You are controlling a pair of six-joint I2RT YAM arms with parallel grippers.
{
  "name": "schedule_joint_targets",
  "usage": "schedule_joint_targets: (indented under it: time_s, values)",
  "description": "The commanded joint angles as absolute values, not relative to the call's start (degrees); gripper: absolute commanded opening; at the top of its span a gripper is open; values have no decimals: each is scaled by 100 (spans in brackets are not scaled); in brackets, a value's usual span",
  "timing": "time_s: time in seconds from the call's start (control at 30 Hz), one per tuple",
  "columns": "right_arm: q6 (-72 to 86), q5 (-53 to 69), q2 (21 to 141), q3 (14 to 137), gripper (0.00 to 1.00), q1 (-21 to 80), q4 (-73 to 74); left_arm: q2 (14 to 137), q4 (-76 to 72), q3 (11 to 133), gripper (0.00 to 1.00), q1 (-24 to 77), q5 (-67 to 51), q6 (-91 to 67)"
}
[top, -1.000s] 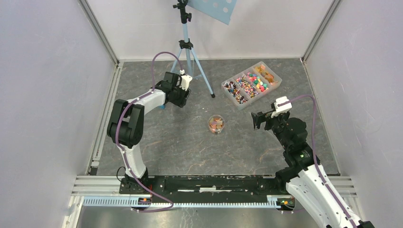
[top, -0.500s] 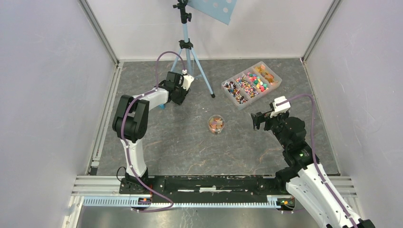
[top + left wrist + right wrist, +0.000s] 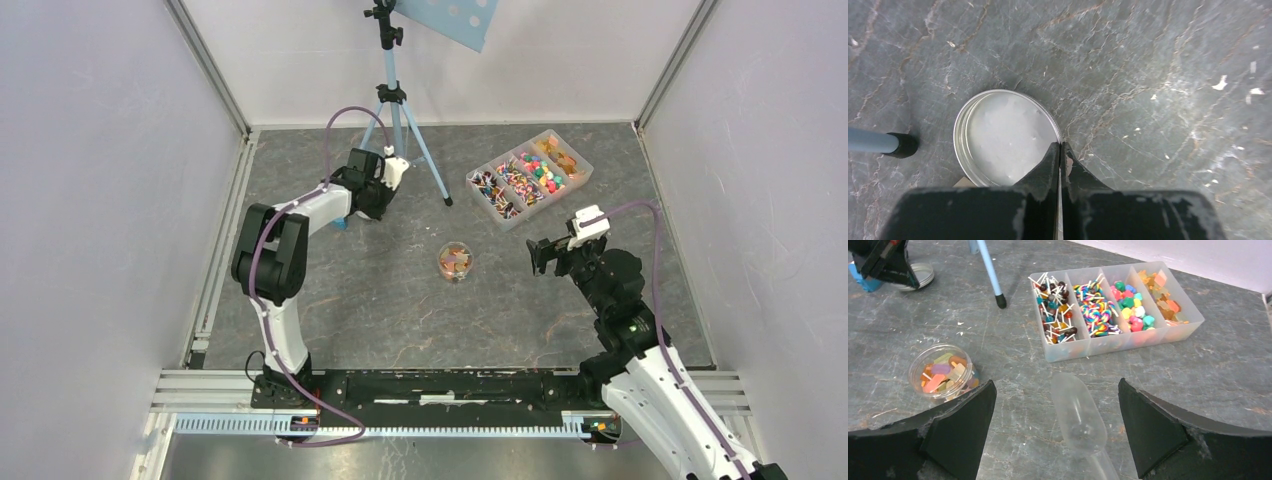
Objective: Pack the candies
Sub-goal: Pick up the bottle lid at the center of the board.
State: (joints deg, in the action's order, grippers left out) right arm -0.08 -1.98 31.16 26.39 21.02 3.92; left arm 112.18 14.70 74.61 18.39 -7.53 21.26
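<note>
**A:** Where are the candies [image 3: 1130,305]?

**B:** Most sit in a clear four-compartment tray [image 3: 1108,345] toward the far right corner of the desk [image 3: 380,300]. From one end, it holds stick lollipops with dark heads, then rainbow swirl lollipops. Next come small pink, green, yellow and blue pieces, and last pale orange and yellow ones.

**A:** Any elsewhere?

**B:** Yes. A round clear tub [image 3: 912,371] near the middle of the desk holds a shallow heap of flat pastel pieces in pink, orange and yellow. It stands upright with its top uncovered.

**A:** Is there a lid?

**B:** A round lid [image 3: 1008,137] with a silvery rim lies flat toward the far left part of the desk. It is just beside one foot of the tripod [image 3: 395,110].

**A:** And the left end effector [image 3: 1060,150]?

**B:** Its fingers are pressed together, with the tips down at the lid's rim on the side away from the tripod foot. I cannot tell whether the rim is pinched between them.

**A:** The right end effector [image 3: 1055,385]?

**B:** It is spread wide apart and holds nothing. It hangs above the desk between the tub and the right edge, nearer than the tray. In the right wrist view a clear plastic scoop [image 3: 1078,415] lies on the desk in the gap between the two fingers. Its bowl points toward the tray, and it touches neither finger.
</note>
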Motion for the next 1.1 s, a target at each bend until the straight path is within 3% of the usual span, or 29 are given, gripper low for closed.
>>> schedule_joint_targets:
  time_s: [0.0, 0.3, 0.5, 0.73, 0.93, 1.07]
  values:
    - [99, 475, 3124, 2391, 98, 2145, -228, 10466, 1448, 7346, 2, 1846, -1211, 1546]
    - [357, 1934, 3384, 2239, 98, 2143, -906, 9320, 1229, 6846, 2, 1854, -2543, 256]
    - [1122, 3071, 3509, 1595, 97, 2219, -3067, 8255, 615, 6239, 2, 1852, -3911, -905]
    - [60, 2600, 3705, 937, 98, 3189, -4646, 6559, -1893, 4331, 2, 1881, -4853, -3708]
    - [-118, 2818, 4348, 729, 98, 3596, -6071, 5187, -2678, 3007, 2, 1896, -4852, -5158]
    - [-680, 2435, 4910, 912, 97, 4443, -6310, 4869, -4139, 2192, 2, 1925, -4894, -6618]
